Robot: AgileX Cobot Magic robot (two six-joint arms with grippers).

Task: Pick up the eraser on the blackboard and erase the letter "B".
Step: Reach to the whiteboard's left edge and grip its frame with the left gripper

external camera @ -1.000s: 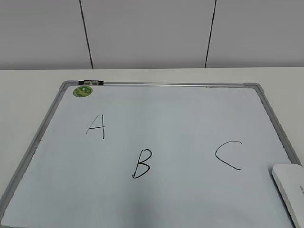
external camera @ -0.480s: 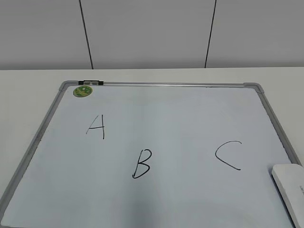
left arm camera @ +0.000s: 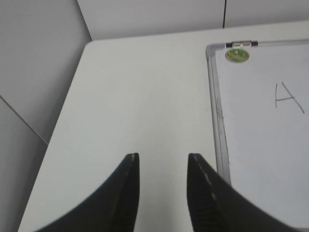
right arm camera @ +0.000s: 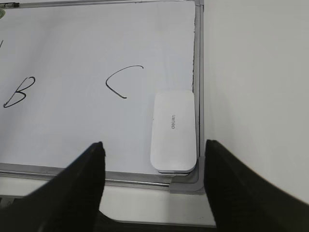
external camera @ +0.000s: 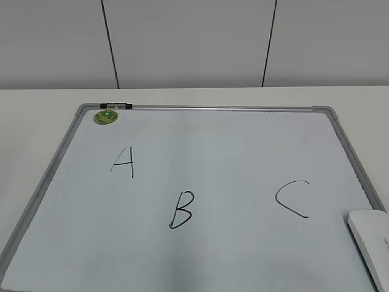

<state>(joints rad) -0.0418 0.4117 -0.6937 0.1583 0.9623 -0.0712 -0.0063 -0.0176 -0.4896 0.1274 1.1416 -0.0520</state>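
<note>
Change since a second ago: nothing has shifted; board, letters and eraser lie just as they did.
Eraser: the flat white rounded plastic eraser (right arm camera: 174,130) lies on the big pale whiteboard with its grey metal frame (external camera: 349,152), tucked into the near right corner, long side along the frame.
Letter: the slanted black marker "B" (external camera: 182,210) sits mid-board, between the black "A" (external camera: 123,162) and black "C" (external camera: 293,198), well apart from the eraser.
Right end effector (right arm camera: 153,162): fingers wide apart, hanging above the eraser's near end.
Left end effector (left arm camera: 163,166): fingers apart, over the bare white table (left arm camera: 145,96) beside the board.
Doing it well: I'd straddle the eraser's short width, minding the frame edge.
</note>
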